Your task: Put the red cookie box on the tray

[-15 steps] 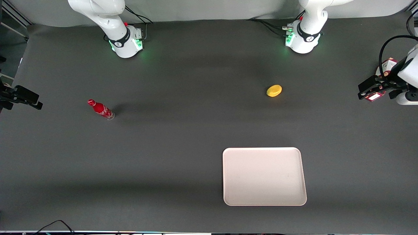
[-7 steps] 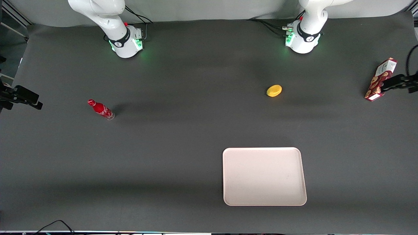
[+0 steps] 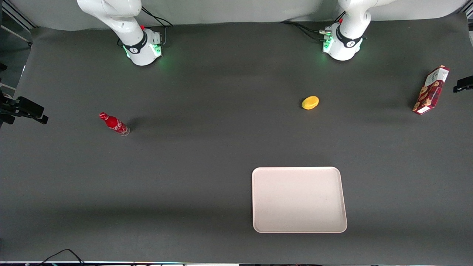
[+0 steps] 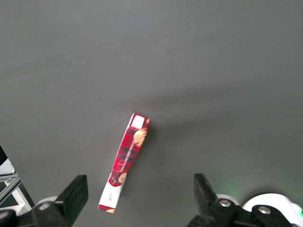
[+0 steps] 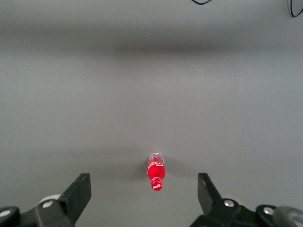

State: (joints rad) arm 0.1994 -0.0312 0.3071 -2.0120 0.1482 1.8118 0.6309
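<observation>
End effector (image 4: 137, 198), fingers spread wide and holding nothing, hovers high above the box (image 4: 124, 162), which shows between the two fingertips (image 4: 75, 195) in the wrist view; in the front view only a dark tip of it (image 3: 465, 84) shows at the frame edge, beside the box (image 3: 430, 90). Nearest the front camera, the tray (image 3: 258, 225) lies flat on the bench (image 3: 184, 166), bare, with nothing on it. Farther from the camera, a yellow fruit-like object (image 3: 310, 102) rests in the open between tray and arm bases, and a red bottle (image 3: 114, 123) stands toward the parked arm's end. The box lies on its long narrow side near the working arm's edge of the bench, well apart from the tray. Judged step: approach for the grasp, not yet begun. To do it well, the end effector should probably descend straight over the box with the fingers straddling its thin faces, closing across the narrow dimension near the upper part, since a slim carton on its long narrow side would likely topple if nudged sideways. A carry path passing nearer the camera than the yellow object seems to reach the tray unobstructed.
</observation>
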